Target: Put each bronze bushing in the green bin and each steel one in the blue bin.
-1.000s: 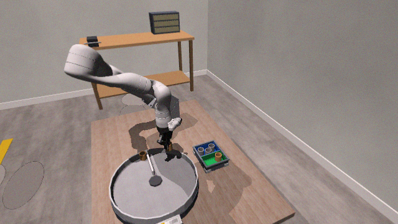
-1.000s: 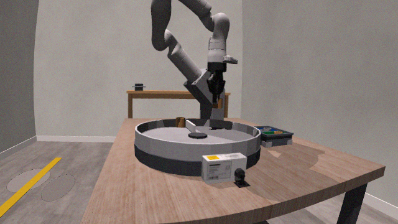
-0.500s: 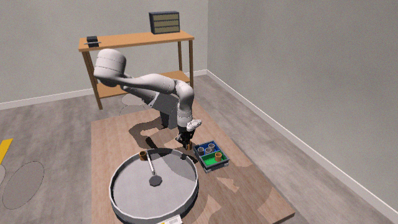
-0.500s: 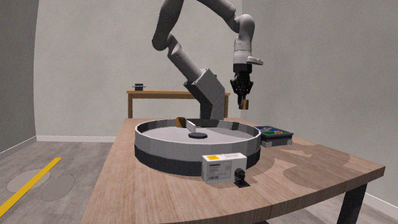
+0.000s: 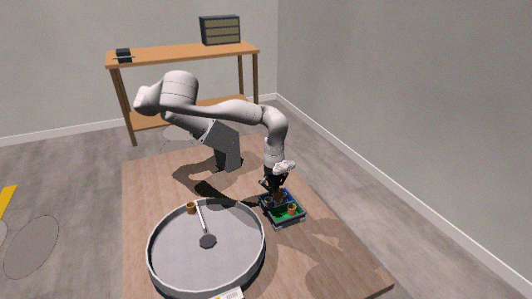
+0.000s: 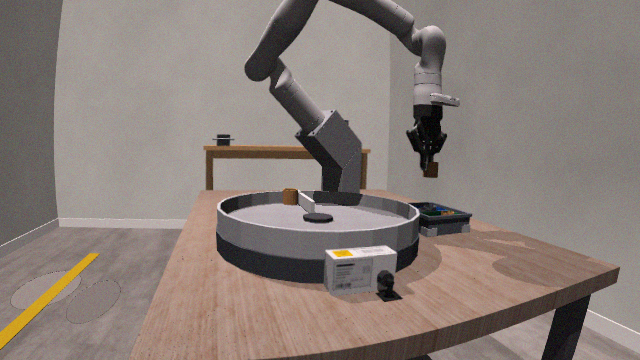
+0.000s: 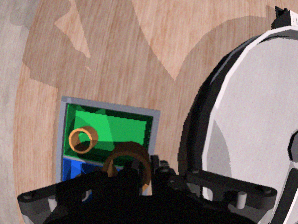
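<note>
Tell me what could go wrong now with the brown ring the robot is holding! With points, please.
The gripper (image 5: pixel 278 192) (image 6: pixel 428 167) (image 7: pixel 146 166) has the bronze bushing (image 5: pixel 278 197) (image 6: pixel 431 170) (image 7: pixel 125 152) high above the bins, so it might drop or bounce if let go there.
From the top, it looks closer to the blue bin (image 5: pixel 287 193) (image 7: pixel 72 172) than the middle of the green bin (image 5: pixel 279 213) (image 7: pixel 120 131), so it could land in the wrong one.
It might also bump the bronze bushing already in the green bin (image 5: pixel 292 208) (image 7: pixel 81 140).

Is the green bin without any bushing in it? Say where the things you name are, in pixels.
No, one bronze bushing (image 5: pixel 292 209) (image 7: pixel 73 141) is standing in the green bin (image 5: pixel 279 216) (image 7: pixel 120 129).
</note>
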Available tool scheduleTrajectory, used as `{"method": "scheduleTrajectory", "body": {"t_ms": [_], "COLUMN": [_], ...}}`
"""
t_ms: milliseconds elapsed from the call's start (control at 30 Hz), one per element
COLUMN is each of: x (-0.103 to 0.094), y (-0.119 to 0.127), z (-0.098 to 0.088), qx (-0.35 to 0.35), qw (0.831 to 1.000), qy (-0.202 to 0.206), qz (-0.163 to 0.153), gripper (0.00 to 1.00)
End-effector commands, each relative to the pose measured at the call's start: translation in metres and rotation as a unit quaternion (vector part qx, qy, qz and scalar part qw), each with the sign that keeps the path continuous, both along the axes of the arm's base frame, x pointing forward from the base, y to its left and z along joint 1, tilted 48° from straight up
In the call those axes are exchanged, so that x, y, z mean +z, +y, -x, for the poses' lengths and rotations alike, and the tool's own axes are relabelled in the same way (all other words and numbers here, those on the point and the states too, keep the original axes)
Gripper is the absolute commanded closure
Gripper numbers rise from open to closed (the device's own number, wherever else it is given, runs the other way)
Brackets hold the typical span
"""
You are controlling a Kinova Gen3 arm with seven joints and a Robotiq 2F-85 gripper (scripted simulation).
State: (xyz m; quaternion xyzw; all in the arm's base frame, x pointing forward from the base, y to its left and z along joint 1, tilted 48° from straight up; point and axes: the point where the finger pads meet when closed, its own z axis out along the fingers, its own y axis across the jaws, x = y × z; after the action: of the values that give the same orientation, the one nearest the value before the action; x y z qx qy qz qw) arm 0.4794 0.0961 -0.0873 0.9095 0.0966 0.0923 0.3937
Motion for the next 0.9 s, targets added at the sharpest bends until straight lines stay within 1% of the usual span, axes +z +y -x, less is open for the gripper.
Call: {"method": "scheduleTrajectory", "body": {"t_ms": [0, 67, 867], "x": [-0.018, -0.032, -0.032], "y": [0.014, 0.031, 0.031], "z": [-0.004, -0.014, -0.014], "qx": [-0.011, -0.034, -0.034], "qw": [1.000, 0.999, 0.999], "qy": [-0.010, -0.034, -0.035], "qz": [-0.001, -0.009, -0.010], "gripper": [1.00, 1.00, 1.00]}}
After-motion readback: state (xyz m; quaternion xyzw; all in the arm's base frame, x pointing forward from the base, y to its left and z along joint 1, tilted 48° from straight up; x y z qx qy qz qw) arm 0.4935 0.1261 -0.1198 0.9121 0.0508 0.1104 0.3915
